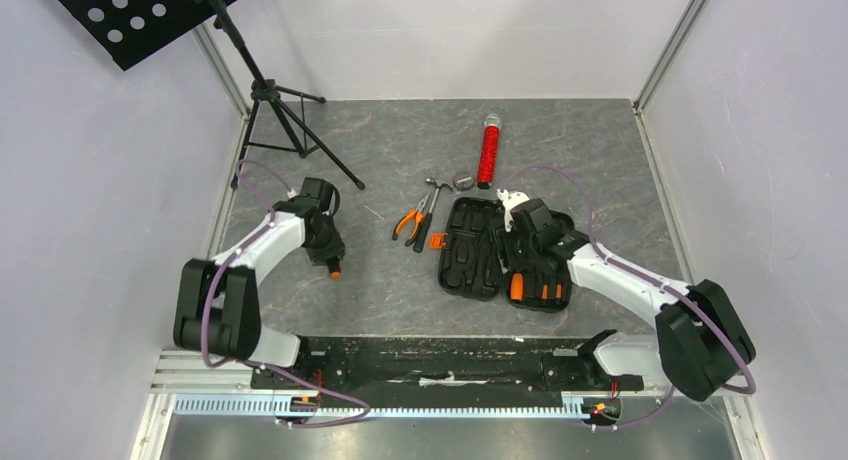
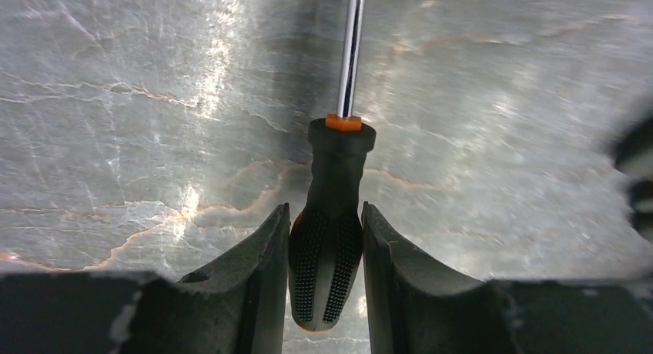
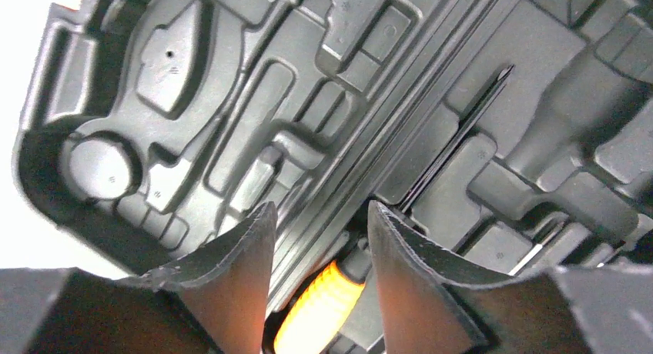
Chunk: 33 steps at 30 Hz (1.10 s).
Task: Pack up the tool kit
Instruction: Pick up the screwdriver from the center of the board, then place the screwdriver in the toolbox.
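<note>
You're working on a grey marbled tabletop [image 1: 400, 300] closed in by pale walls [image 1: 100, 180].

Your left claw [image 2: 325, 212] is pinching a screwdriver [image 2: 339, 154]. Both fingers [image 2: 262, 254] press on the sides of its black studded handle, and the steel shaft runs out toward 12 o'clock in the wrist view. From above, this claw sits at 9 o'clock on the tabletop, well apart from the case [image 1: 470, 260]. A stand [image 1: 280, 110] is beyond it at 11 o'clock.

Your right claw [image 3: 319, 208] is spread over the open case, above its moulded slots. A ribbed orange handle [image 3: 319, 308] shows in the gap below the fingers; you cannot tell whether they touch it.

The case lies open at 3 o'clock from the tabletop's centre, with orange handles [image 1: 535, 288] in its near right half and a latch [image 1: 437, 241] on its left edge. The pliers [image 1: 408, 223] and hammer [image 1: 428, 215] lie loose just beside it at 10 o'clock. A red tube [image 1: 488, 155] lies at 12 o'clock from the case.
</note>
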Tool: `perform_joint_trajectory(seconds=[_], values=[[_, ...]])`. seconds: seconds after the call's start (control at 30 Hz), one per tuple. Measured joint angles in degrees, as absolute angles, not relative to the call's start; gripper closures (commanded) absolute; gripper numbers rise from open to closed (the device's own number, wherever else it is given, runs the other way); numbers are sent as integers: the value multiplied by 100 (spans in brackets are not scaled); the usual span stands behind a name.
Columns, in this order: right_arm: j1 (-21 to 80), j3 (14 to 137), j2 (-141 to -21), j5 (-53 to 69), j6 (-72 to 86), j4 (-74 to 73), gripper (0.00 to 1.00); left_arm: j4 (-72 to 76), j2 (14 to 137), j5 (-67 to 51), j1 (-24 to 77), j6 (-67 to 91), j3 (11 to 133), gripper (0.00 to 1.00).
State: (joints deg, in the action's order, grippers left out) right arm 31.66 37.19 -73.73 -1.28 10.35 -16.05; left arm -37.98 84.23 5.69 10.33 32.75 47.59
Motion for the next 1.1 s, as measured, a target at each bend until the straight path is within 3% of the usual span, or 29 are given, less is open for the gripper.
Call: perform_joint_trajectory(seconds=[0.23, 0.47, 0.57, 0.77, 1.1], values=[[3168, 4211, -6779, -69, 991, -2036, 34, -3763, 6943, 530, 1605, 2648, 4941, 98], [3166, 4853, -6060, -150, 843, -2536, 25, -3385, 5833, 652, 3411, 1105, 5450, 96], [3166, 5166, -5741, -287, 729, -2849, 24, -3232, 5553, 788, 4062, 314, 5686, 96], [3166, 5929, -5343, -242, 351, -3317, 24, -2904, 5179, 819, 4359, -1190, 5745, 98], [3166, 6641, -5682, 2110, -375, -3529, 28, -3006, 5249, -735, 4525, -3625, 5739, 98]])
